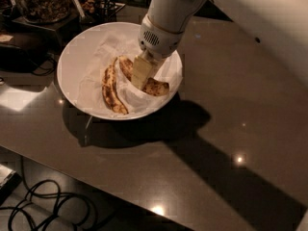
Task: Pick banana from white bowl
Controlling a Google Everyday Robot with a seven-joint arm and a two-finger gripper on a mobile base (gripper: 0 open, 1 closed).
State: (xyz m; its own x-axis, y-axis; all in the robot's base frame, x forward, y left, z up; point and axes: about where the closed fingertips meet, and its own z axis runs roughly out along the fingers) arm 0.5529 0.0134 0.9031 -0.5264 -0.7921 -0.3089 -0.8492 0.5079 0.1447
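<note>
The white bowl (66, 76), wide, shallow and lined with crumpled paper, stands on the dark table at the upper left. Two bananas lie in it. The thicker, brown-speckled banana (158, 87) curves from the bowl's middle towards its right rim. My gripper (142, 74) reaches down into the bowl from the upper right. It is shut across this banana's middle, and its pale fingers (139, 70) hide that part. The banana's ends show on both sides. The slimmer, dark-streaked banana (110, 88) lies just left of the gripper, apart from it.
The dark glossy table (216, 138) stretches right and towards the front, and its front edge runs diagonally at lower left. Dark trays and snack containers (43, 1) stand behind the bowl. Black cables (43, 206) lie on the floor at lower left. My white arm (250, 13) fills the upper right.
</note>
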